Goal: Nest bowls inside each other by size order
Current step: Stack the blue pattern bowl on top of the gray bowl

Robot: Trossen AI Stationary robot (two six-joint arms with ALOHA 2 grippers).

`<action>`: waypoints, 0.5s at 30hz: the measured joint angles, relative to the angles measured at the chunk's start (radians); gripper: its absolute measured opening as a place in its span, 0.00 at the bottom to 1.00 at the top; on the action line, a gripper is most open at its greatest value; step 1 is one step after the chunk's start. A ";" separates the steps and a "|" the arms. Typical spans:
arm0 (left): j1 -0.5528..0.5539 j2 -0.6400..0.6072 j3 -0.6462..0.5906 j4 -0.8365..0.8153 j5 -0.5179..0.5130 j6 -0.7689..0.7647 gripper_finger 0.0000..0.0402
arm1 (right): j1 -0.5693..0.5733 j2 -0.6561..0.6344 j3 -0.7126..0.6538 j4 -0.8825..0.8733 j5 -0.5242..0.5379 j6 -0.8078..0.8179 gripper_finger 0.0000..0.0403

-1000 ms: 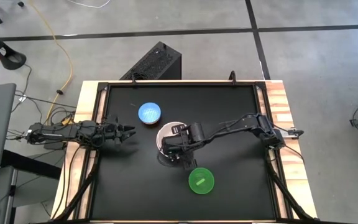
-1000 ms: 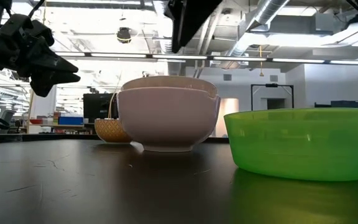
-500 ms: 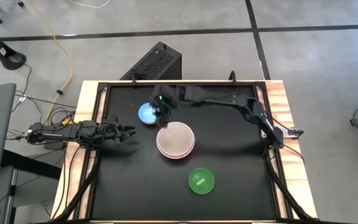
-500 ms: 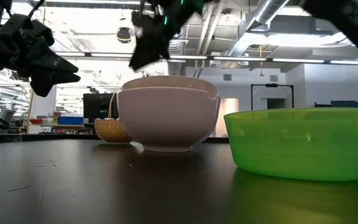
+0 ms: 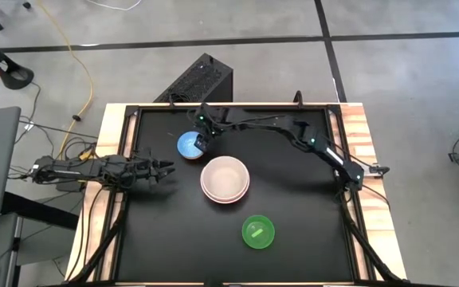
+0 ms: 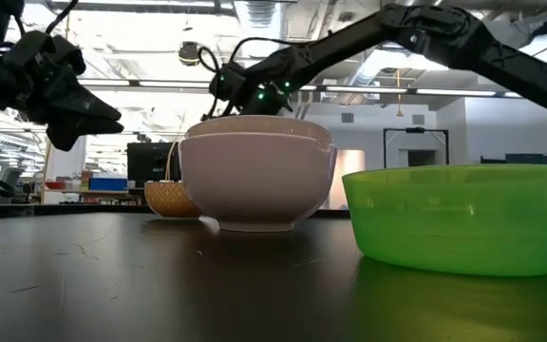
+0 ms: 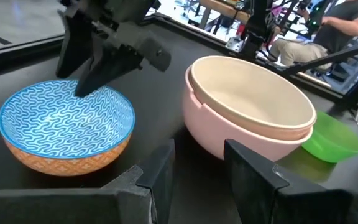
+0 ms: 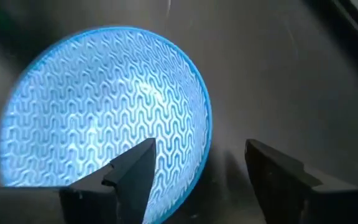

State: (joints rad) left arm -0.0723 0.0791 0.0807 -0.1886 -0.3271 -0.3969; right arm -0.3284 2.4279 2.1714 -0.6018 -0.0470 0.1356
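Observation:
The small bowl, blue-patterned inside and tan outside, stands on its base at the table's far left. It also shows in the left wrist view and the right wrist view. My right gripper is open above the bowl's rim. One finger is over the inside and the other is outside. A cream bowl sits nested in a pink bowl at mid-table. The green bowl stands nearer the front. My left gripper is open and empty, left of the stack. My right gripper's open fingers come from above, slanting down, astride the blue bowl's rim on its far right side. I cannot tell whether either finger touches the rim. The bowl rests on the table.
The black table top has a raised frame around it. A black box stands on the floor beyond the far edge. There is free table to the right of the stack and the green bowl. People and equipment show in the room behind.
My right gripper has gone up from the near side of the nested stack and swung toward the table's far left. It now stands low over the blue bowl's rim. The stack and the other bowls have stayed where they were.

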 joint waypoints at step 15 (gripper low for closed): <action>0.000 0.006 0.000 0.003 0.000 0.011 0.32 | 0.035 0.032 0.015 -0.003 0.018 -0.003 0.41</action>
State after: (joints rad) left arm -0.0723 0.0853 0.0803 -0.1856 -0.3267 -0.3857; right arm -0.2935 2.4603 2.1864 -0.6046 -0.0286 0.1324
